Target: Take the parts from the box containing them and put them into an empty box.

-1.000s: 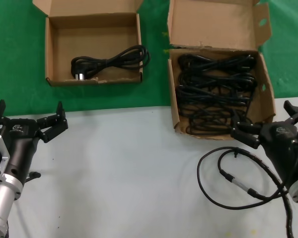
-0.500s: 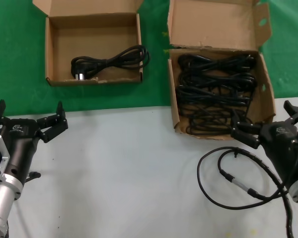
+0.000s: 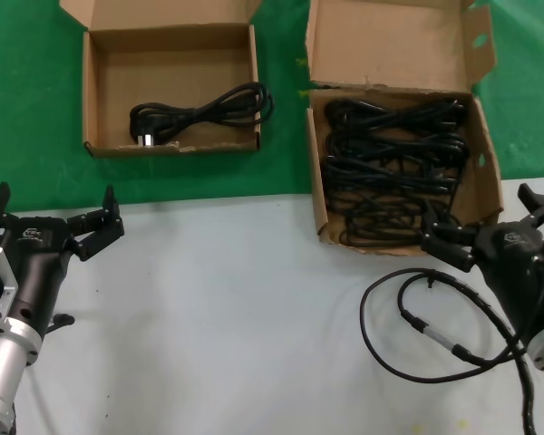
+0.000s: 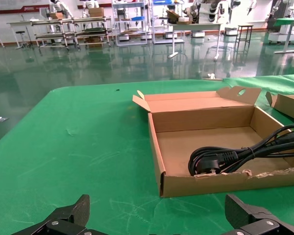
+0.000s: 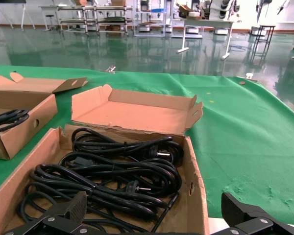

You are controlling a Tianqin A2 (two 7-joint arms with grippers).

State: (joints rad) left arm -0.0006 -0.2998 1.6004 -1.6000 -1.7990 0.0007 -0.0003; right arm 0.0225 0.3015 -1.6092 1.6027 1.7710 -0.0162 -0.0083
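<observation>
In the head view, the larger cardboard box [image 3: 400, 159] sits in the upper right of the frame on the green cloth [image 3: 36, 100], its near edge reaching over onto the pale counter [image 3: 227, 308]. Its tall lid flap [image 3: 390, 43] stands open at the back, with oval notches along the right edge. Inside lies a tangle of black power cords [image 3: 394, 163], several looped bundles stacked across the floor of the box; the right wrist view shows them [image 5: 112, 176] filling most of the interior, with one plug [image 5: 159, 153] lying near the back wall.

The smaller, squarish box [image 3: 170, 86] stands in the upper left of the frame, well apart from the larger one, its short plain flap [image 3: 159, 11] folded back. It holds one cord bundle [image 3: 199, 113], lying diagonally with its plug [image 3: 145, 136] toward the front left corner. The left wrist view shows that cord [image 4: 245, 154] resting against the front wall of the box [image 4: 206, 142].

The left gripper [image 3: 50, 227] hovers at the lower left of the frame over the counter edge, its fingers spread wide and holding nothing. The right gripper [image 3: 490, 227] is at the lower right, at the larger box's near right corner with one finger over the box, its fingers also spread wide and empty.

A thin black cable with a metal connector [image 3: 426, 322] loops on the counter at the lower right, beside the right arm.
</observation>
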